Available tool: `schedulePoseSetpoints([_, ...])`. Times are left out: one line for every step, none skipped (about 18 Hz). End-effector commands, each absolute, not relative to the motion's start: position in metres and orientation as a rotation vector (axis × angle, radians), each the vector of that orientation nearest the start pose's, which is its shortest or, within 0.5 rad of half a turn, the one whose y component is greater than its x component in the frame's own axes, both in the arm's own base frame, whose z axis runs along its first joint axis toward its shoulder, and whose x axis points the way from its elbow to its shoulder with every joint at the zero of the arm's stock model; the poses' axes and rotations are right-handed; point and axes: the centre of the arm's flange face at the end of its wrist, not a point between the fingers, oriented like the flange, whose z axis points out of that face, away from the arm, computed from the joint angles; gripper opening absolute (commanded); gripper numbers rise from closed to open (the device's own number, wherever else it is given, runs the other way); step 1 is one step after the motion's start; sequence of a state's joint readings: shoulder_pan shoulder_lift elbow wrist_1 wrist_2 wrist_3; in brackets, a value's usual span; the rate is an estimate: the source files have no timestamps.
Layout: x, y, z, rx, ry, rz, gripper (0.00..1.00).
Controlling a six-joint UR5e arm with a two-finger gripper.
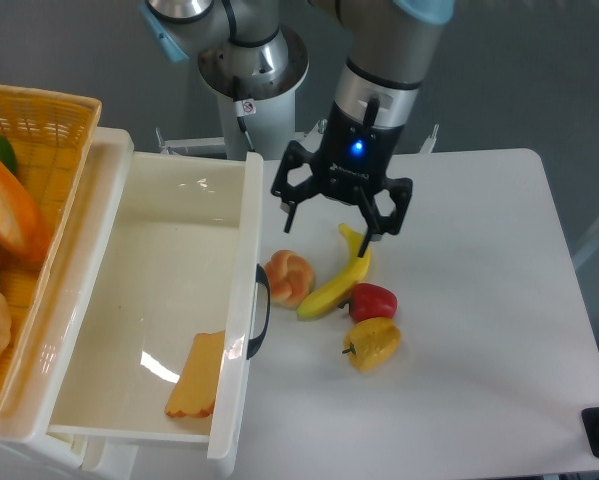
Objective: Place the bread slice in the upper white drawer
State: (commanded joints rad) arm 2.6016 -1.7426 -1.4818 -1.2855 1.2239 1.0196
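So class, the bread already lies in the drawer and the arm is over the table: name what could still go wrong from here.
1. The open pincer hangs well above the banana; a low move could knock it.
2. The drawer stands pulled out, so an arm sweeping back might strike its handle.
3. The bread lies near the front wall, partly hidden; shutting the drawer hard could make it slide.
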Motion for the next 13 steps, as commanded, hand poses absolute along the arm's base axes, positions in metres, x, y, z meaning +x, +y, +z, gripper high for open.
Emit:
schedulePoseSetpoints([-0.414, 0.44, 0.471, -2.76, 0.08, -0.004, 0.99])
schedulePoseSetpoints([-0.418, 0.441, 0.464, -2.781, 0.107, 0.003, 1.0])
schedulePoseSetpoints([-0.42, 0.441, 0.46, -2.8, 0.12, 0.013, 1.0])
schedulePoseSetpoints([-0.422, 0.44, 0.458, -2.821, 0.128, 0.032, 1.0])
schedulePoseSetpoints([-0.423, 0.439, 0.455, -2.848, 0.154, 0.053, 1.0])
schedulePoseSetpoints([-0.425, 0.437, 0.453, -2.884, 0.201, 0.09, 1.0])
schedulePoseSetpoints([-0.427, 0.435, 0.451, -2.921, 0.242, 0.119, 1.0])
schedulePoseSetpoints([-0.429, 0.437, 0.445, -2.941, 0.268, 0.128, 1.0])
schedulePoseSetpoints([-0.431, 0.441, 0.439, -2.944, 0.273, 0.125, 1.0])
schedulePoseSetpoints([-0.435, 0.445, 0.431, -2.945, 0.264, 0.124, 1.0])
schedulePoseSetpoints([-0.44, 0.448, 0.424, -2.945, 0.261, 0.127, 1.0])
schedulePoseSetpoints([-0.445, 0.45, 0.42, -2.947, 0.261, 0.149, 1.0])
schedulePoseSetpoints([-0.45, 0.454, 0.415, -2.955, 0.268, 0.178, 1.0])
